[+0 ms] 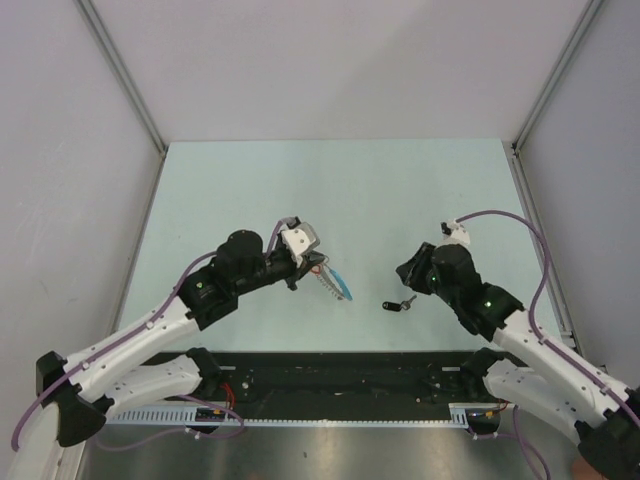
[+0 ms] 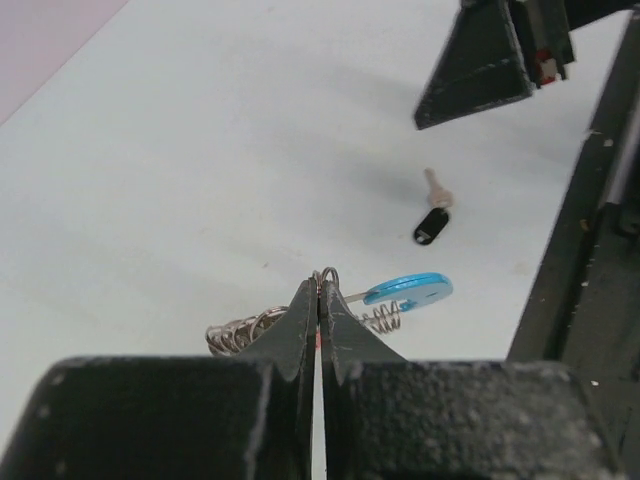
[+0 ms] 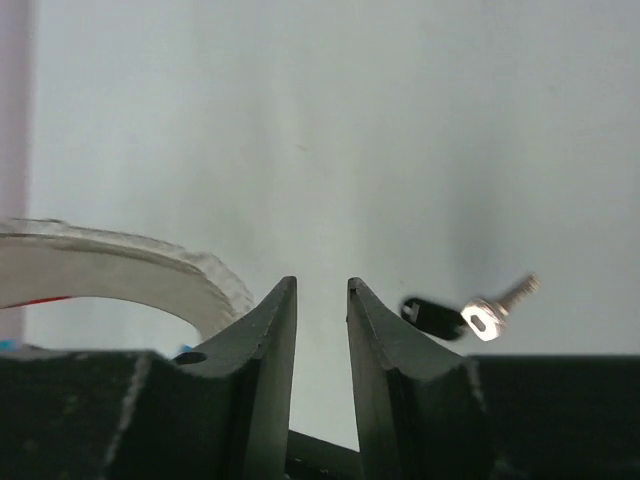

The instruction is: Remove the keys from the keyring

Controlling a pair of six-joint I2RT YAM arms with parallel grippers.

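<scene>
The left gripper pinched the keyring, seemingly light and floppy, by its slippery coil, a fair hold. The dark key lay loose right of the keyring, near the right gripper, parted and empty.

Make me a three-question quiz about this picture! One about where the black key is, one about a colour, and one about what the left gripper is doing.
1. Where is the black key?
A) on the table, apart from the keyring
B) hanging on the keyring
C) inside a gripper

2. What colour is the keyring's curved band?
A) red
B) yellow
C) light blue

3. What is the left gripper doing?
A) open over the table
B) shut on the keyring
C) shut on the black key

Answers: 1 A, it lies alone on the table. 2 C, the band shows light blue in the left wrist view. 3 B, its fingers pinch the ring's metal.
</scene>
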